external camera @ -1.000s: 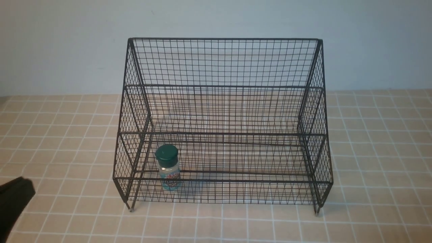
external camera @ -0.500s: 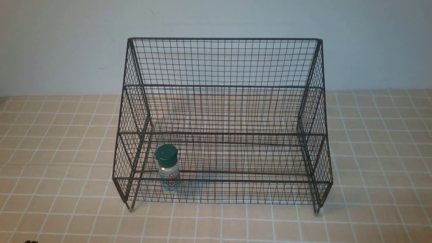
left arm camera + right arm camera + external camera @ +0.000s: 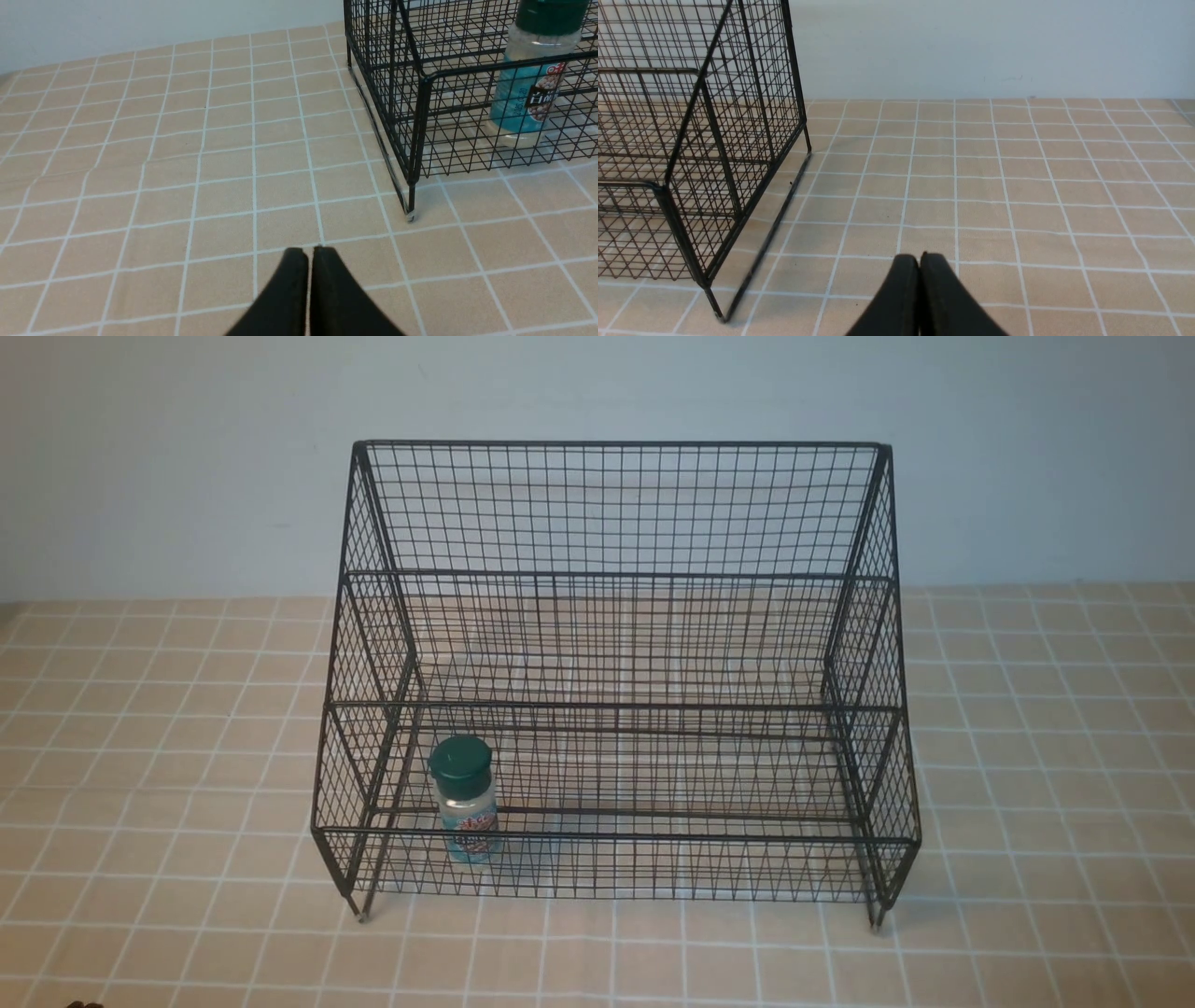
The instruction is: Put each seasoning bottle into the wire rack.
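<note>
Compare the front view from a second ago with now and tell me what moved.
The left arm moved down toward the table: a second ago its dark end showed at the lower left of the front view, and now it has all but left that view. Its tool is shut and empty over the tablecloth. The bottle stands upright on the lowest tier of the rack, as before. The rack has not shifted.

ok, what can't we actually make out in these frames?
- Seasoning bottle: in the front view the label print is too small and crossed by wire rack mesh; in the left wrist view its cap is cut off by the frame edge.
- Left pincer and right pincer: only the closed tips show in the wrist views; neither can be made out in the front view.
- Rack: only the right end shows in the right wrist view.
</note>
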